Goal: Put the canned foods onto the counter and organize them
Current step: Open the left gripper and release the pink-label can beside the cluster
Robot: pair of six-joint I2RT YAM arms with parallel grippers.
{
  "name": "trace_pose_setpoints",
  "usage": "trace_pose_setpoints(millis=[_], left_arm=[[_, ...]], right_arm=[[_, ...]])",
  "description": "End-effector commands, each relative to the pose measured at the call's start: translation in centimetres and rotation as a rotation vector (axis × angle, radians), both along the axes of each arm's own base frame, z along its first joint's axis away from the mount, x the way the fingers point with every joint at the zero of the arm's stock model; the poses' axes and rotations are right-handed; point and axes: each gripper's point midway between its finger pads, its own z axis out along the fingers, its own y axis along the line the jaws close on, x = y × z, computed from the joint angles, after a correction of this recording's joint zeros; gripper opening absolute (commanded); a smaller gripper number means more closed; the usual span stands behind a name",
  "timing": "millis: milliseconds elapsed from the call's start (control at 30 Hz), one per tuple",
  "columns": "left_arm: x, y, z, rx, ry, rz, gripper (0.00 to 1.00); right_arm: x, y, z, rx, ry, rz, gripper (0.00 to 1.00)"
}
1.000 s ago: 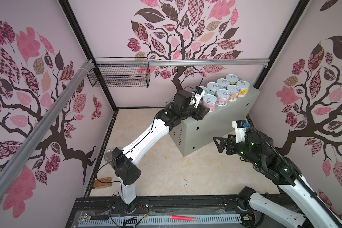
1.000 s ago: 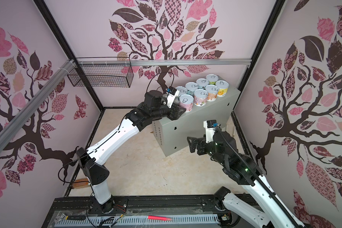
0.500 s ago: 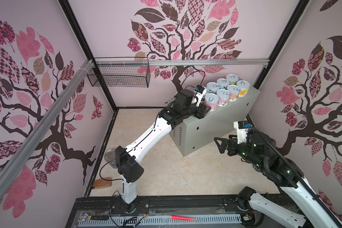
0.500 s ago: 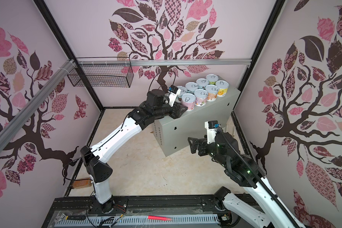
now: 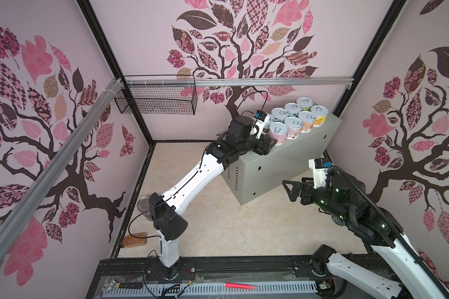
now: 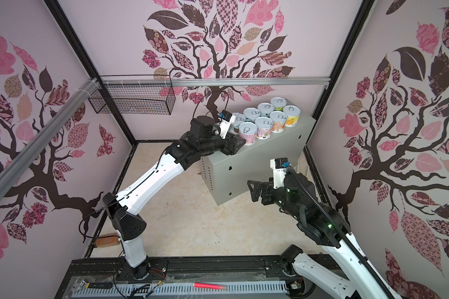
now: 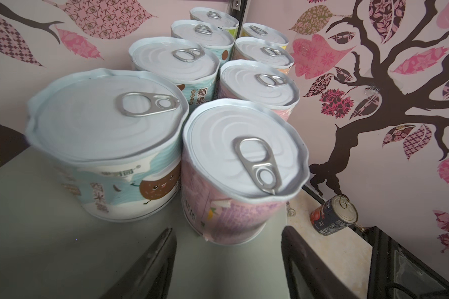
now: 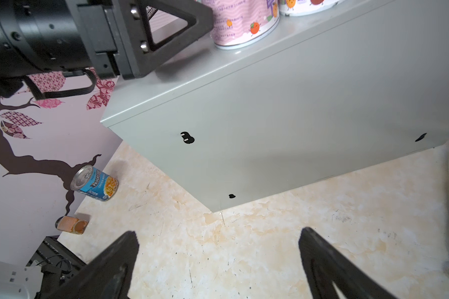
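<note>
On the light-grey sheet-metal box table [image 5: 283, 165], right of centre in both top views, eight short pastel-labelled cans with pale pull-tab lids [image 5: 306, 120] stand in two tight rows, all sealed, contents unseen. The left hand [image 7: 227, 233] is spread apart and grips nothing, its fingers just beside the base of the pink-labelled end can [image 7: 233, 155], near the table's edge; any sideways drift on pulling back could tip it off or shove its neighbours. The right hand [image 8: 218, 231] gapes wide, empty, over the floor. A taller blue-labelled silver-topped can [image 8: 95, 183] and a dark-labelled can [image 7: 333, 216] sit on the floor, unplaced. The black wire-mesh basket [image 5: 156, 103], upper left of centre, shows nothing inside
</note>
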Motion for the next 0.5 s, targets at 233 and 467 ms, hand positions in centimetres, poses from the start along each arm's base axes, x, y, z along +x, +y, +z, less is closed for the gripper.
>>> trace_pose_setpoints(millis=[233,467], left_arm=[[-5.5,7.8,5.1,-0.053,-0.02,0.14,0.82],[-9.4,13.3,2.3,-0.03,0.075,0.248,0.98]], right_arm=[[-0.1,-2.0,-1.0,-0.053,0.08,-0.103,1.0],[0.0,-4.7,-5.1,-0.127,0.182,-0.267,1.0]])
